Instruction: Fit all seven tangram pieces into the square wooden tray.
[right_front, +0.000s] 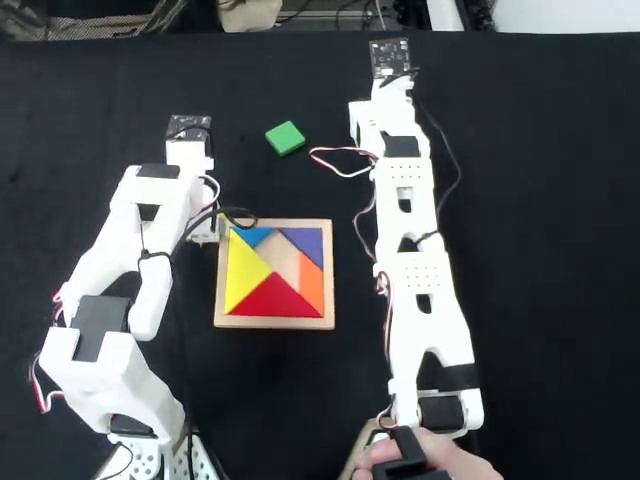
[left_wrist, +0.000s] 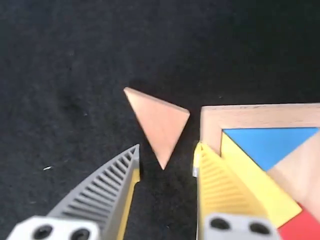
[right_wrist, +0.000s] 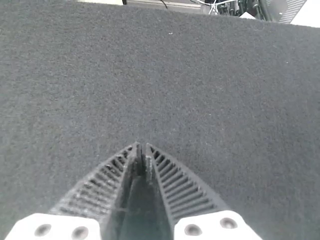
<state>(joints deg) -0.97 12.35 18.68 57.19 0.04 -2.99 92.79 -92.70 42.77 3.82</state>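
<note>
Left tool spread around a loose triangle at the tray's corner; right tool closed, well away.

The left tool (left_wrist: 165, 159) has its jaws apart, and the narrow tip of a pale orange triangle (left_wrist: 159, 122) lies between the fingertips (left_wrist: 131, 156); I cannot tell if either one touches it. The triangle lies flat on the black surface (right_front: 520, 200), just outside a corner of the square wooden tray (right_front: 275, 322). One finger hangs over that corner. The tray holds a blue triangle (right_front: 252, 237), a yellow triangle (right_front: 243, 275), a red triangle (right_front: 275, 298), an orange piece (right_front: 312, 275) and a violet piece (right_front: 305, 245), with bare wood showing in the middle. A green square (right_front: 286, 138) lies on the surface well beyond the tray's far edge. The right tool (right_wrist: 141, 148) has its jaws pressed together on nothing, above bare surface.
</note>
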